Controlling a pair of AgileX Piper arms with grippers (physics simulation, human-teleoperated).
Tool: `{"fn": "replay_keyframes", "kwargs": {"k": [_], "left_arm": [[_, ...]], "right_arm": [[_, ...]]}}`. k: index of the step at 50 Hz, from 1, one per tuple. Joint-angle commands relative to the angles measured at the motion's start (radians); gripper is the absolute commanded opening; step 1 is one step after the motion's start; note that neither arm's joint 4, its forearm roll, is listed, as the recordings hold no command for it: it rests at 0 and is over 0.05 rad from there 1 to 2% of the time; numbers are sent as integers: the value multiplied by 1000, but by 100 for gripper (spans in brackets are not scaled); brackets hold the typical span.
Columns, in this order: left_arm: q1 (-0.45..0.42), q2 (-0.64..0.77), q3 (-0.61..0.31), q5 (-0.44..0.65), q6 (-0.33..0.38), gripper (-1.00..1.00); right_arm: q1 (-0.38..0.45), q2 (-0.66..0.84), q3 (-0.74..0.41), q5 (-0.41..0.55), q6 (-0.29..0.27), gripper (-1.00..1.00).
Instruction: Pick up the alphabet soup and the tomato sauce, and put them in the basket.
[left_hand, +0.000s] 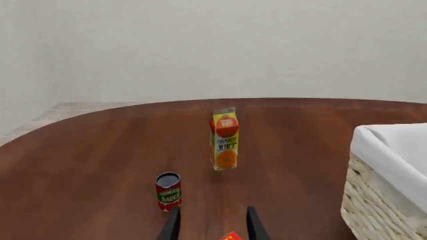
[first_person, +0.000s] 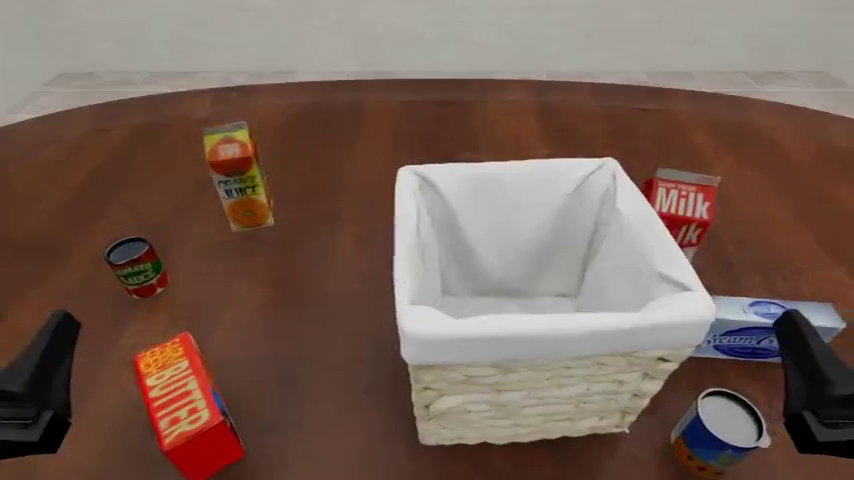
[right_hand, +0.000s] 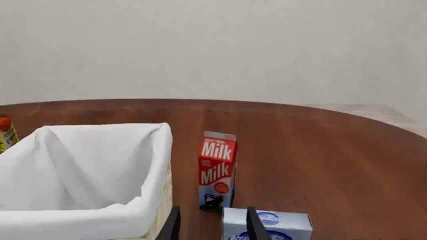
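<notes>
so both arms sat low at the near edge of the table (first_person: 400, 110), nothing in either one. the left pincer (left_hand: 212, 225) had its two dark fingers (left_hand: 172, 226) spread with a clear gap between them and only bare wood and a red corner of the butter box in that gap, so it was open and empty. the right pincer (right_hand: 212, 224) looked the same: fingers (right_hand: 172, 224) parted, holding nothing.

the tomato sauce (first_person: 136, 266) stood upright ahead of the left pincer and a touch to its left side, near the fingertips but not touching them. the orange juice carton (first_person: 238, 176) stood further out past it, well apart from the pincer. the butter box (first_person: 186, 405) lay just beside the left pincer, toward the middle of the table, with only a red corner of it (left_hand: 230, 236) poking up between the fingers in the wrist view.

the alphabet soup (first_person: 718, 430) stood just beside the right pincer, on its inner side, close to the near corner of the basket (first_person: 534, 400). the basket filled the space between the two arms and was empty inside, white lining only. the cream cheese box (first_person: 763, 328) lay right in front of the right pincer, and the milk carton (first_person: 682, 208) stood beyond that, next to the basket's far right side.
</notes>
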Motion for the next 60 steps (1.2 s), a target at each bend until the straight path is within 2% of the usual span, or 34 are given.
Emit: {"fn": "replay_keyframes", "kwargs": {"k": [1, 15, 20, 26, 32, 39, 43, 49, 50, 57, 60], "left_arm": [[-1, 3, -3, 1, 2, 100], [3, 29, -5, -18, 20, 100], [10, 96, -13, -61, 1, 100], [-1, 135, -55, -69, 2, 100], [-6, 136, -121, -21, -17, 100], [-24, 141, -199, 35, -3, 100], [-18, 153, -234, 56, -28, 100], [-16, 181, -272, 67, -20, 100], [-14, 196, -278, 63, -40, 100], [-26, 264, -321, 50, 9, 100], [-37, 289, -330, 45, -1, 100]], "right_arm": [[-5, 1, 3, 0, -3, 100], [-7, 0, 2, 0, -8, 100], [-10, 0, 2, -1, -7, 100], [-11, -1, 2, 0, -10, 100], [-12, -1, 2, 1, -10, 100], [-11, 0, 3, 0, -13, 100], [-14, 1, 3, 0, -14, 100], [-13, 0, 3, 0, -17, 100], [-14, 1, 3, -1, -20, 100], [-15, 0, 3, 0, -22, 100], [-14, 0, 3, 0, -22, 100]]}}
